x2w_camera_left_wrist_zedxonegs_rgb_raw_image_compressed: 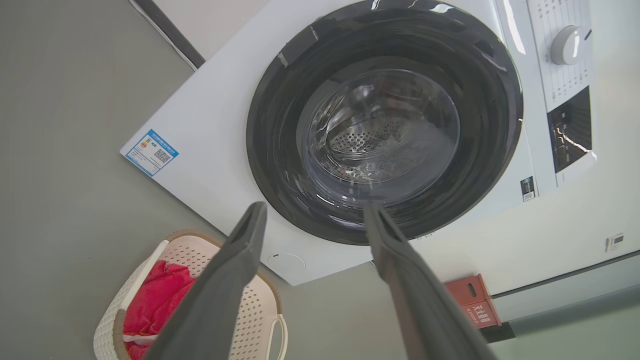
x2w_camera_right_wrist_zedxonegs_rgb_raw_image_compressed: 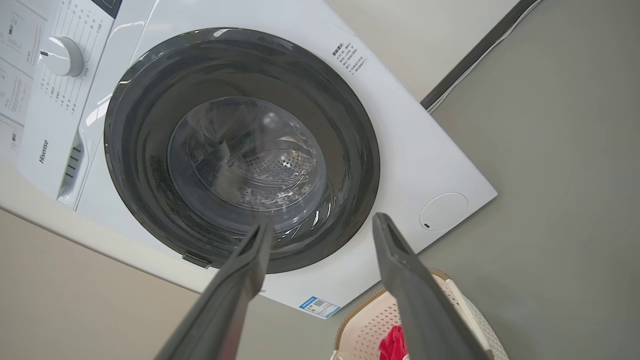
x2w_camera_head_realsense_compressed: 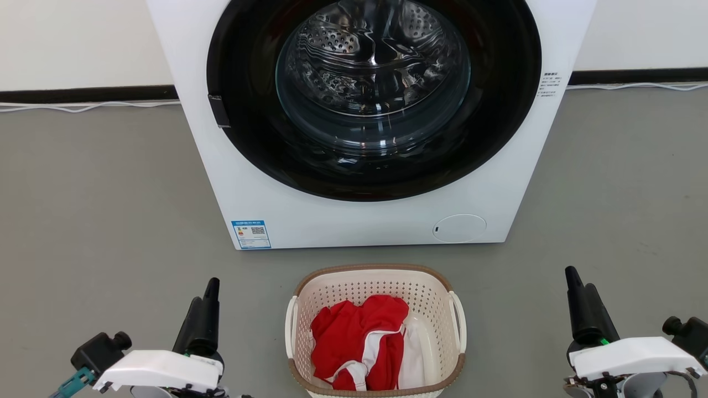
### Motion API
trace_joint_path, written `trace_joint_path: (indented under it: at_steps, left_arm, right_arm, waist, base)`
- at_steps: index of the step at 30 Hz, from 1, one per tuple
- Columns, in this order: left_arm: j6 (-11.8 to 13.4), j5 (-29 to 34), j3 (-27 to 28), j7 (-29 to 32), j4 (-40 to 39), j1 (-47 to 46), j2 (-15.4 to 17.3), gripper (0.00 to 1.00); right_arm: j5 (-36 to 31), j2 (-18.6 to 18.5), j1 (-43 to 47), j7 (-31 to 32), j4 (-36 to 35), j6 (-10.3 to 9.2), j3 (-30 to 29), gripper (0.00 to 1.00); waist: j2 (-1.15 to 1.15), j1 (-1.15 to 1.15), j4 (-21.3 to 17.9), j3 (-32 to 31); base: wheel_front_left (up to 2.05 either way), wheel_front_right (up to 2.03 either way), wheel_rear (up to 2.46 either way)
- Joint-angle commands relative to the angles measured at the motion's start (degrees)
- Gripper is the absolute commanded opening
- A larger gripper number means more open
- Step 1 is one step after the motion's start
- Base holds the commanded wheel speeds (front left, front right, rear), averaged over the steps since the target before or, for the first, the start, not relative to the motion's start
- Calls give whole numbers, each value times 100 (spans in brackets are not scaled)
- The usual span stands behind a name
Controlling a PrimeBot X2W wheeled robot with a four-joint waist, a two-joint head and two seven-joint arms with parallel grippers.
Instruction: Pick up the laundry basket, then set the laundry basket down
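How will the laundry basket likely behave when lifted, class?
Probably stiff: the basket is moulded perforated plastic. Likely light: only some red and white cloth inside. It may tilt if one handle rises first.

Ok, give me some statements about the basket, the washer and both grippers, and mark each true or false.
1. The cream-white perforated plastic laundry basket stands on the grey floor before the white front-loading washing machine. True.
2. The basket is empty. False: red and white clothing lies in it.
3. The left gripper clamps a basket handle. False: it is open, clear of the basket.
4. The right gripper is open, holding nothing. True.
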Motion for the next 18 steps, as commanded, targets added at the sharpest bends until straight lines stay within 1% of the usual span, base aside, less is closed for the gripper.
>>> trace_joint_path:
  at_steps: [1,18]
  left_arm:
    - [-22,269,26,-70,-188,-53,54,100]
    - [-28,1543,-39,-355,-95,63,132,100]
  right_arm:
    - [-280,-95,-68,-102,-119,19,71,100]
    - [-1607,-161,-34,-387,-26,25,134,100]
  waist:
    - [0,0,-2,-1]
    - [0,-1,-27,-26]
  base:
    - [0,0,0]
    - [0,0,0]
